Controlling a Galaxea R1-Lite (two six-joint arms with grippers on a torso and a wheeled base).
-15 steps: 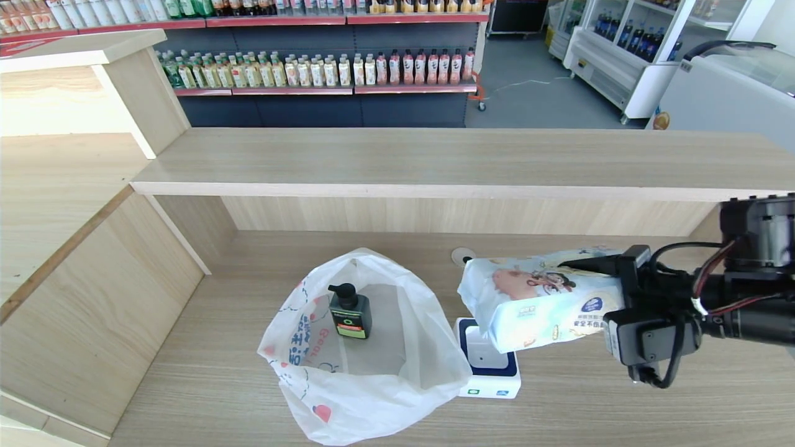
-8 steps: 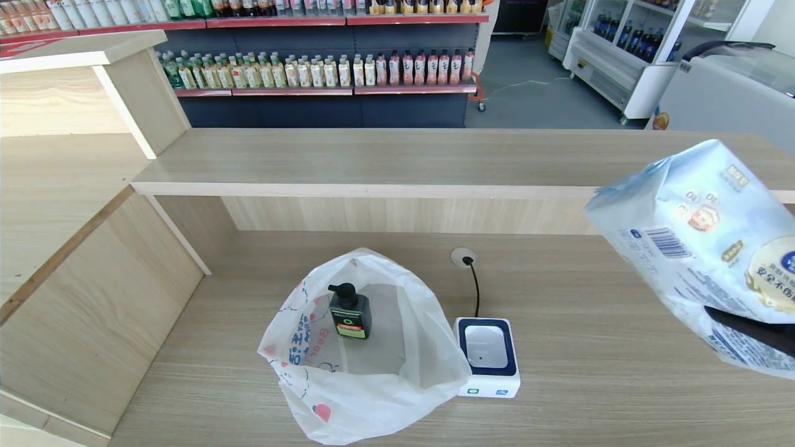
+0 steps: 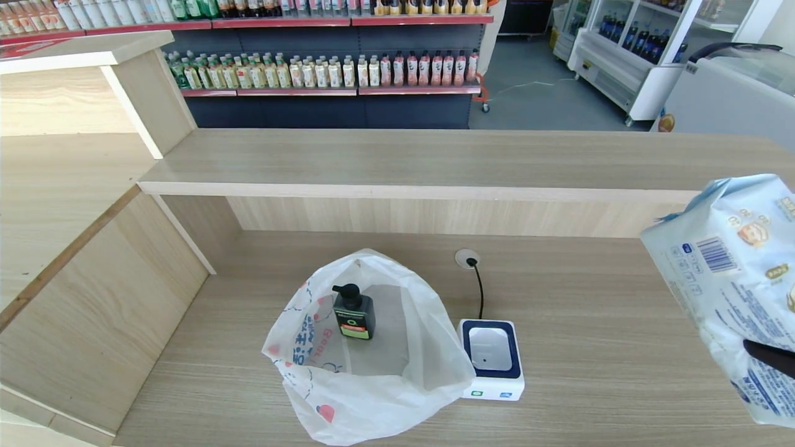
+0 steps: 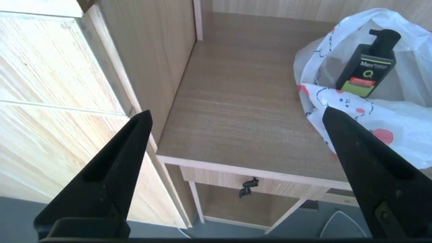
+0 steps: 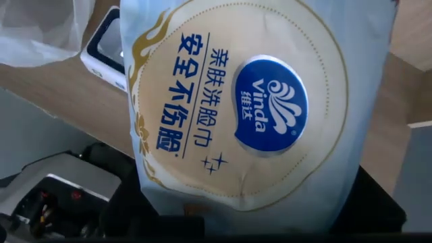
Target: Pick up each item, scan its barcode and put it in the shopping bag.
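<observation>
Pointing barcode-end up, tissue pack [image 3: 733, 279] — near-upright in right fingers [image 3: 771, 359]

widest lane is the bare wood of the counter [image 3: 596, 335] right of the scanner [image 3: 492, 357], out to where the tissue pack [image 3: 733, 292] hangs in the air over the right edge. the shopping bag [image 3: 372, 372] sits right up against the scanner's left side, mouth gaping upward. a pump bottle [image 3: 353, 312] stands in its far left part, so the bag's near right floor is bare. the scanner's cable [image 3: 479, 288] runs back to a hole in the counter. a raised ledge [image 3: 435, 161] overhangs the back and a wood side wall [image 3: 105, 298] shuts the left, with a bare strip between wall and bag.
</observation>
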